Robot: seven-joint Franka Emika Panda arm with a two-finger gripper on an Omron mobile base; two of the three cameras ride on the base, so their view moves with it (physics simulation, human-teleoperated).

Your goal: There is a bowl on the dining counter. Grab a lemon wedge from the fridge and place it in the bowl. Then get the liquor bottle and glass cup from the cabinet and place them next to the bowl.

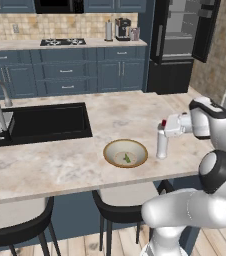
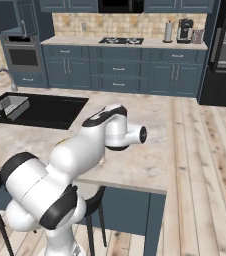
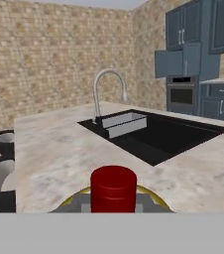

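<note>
Left to right in the left base view: bowl (image 1: 125,153) at centre of the worktop (image 1: 60,160), then the bottle (image 1: 162,141) just right, upright, held at the neck by the narrowed tool (image 1: 163,128). Probably rigid, smooth, top-heavy; grip below the cap.

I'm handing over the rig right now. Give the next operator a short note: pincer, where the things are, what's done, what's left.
Pincer: shut on the neck of the liquor bottle, which stands upright on the dining counter just right of the bowl.
Bowl: holds the lemon wedge.
Done: lemon in the bowl; bottle brought beside it.
Left: let go of the bottle, fetch the glass cup from the cabinet and set it by the bowl.
</note>
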